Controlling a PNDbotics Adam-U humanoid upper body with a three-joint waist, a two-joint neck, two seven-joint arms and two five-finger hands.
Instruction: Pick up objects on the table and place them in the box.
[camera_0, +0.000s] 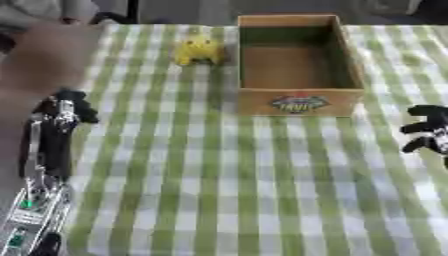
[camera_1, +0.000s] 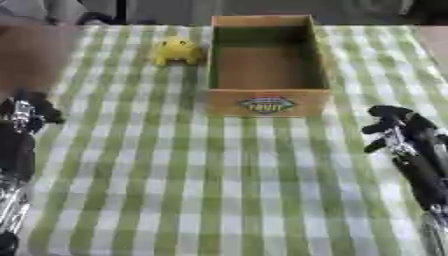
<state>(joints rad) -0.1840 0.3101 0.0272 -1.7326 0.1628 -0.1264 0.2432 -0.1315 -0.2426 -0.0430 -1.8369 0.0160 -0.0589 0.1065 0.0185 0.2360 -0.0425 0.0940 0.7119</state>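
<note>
on the cloth (camera_0: 219, 175), far left of the box (camera_0: 297, 95), sits a yellow toy (camera_0: 199, 50), well ahead of the left hand (camera_0: 68, 107), farther than the right hand (camera_1: 394, 125); both hands' fingers curled, holding nothing.

The setting reads as a staged test station rather than a lived-in room, though the exact kind of premises cannot be told. A table (camera_0: 219, 200) covered with a green-and-white checked cloth (camera_1: 175, 190) fills nearly the whole view and carries a cardboard box (camera_0: 299, 102) with a printed fruit label on its front wall. Beyond the far edge only dark, blurred shapes show, which cannot be identified.
</note>
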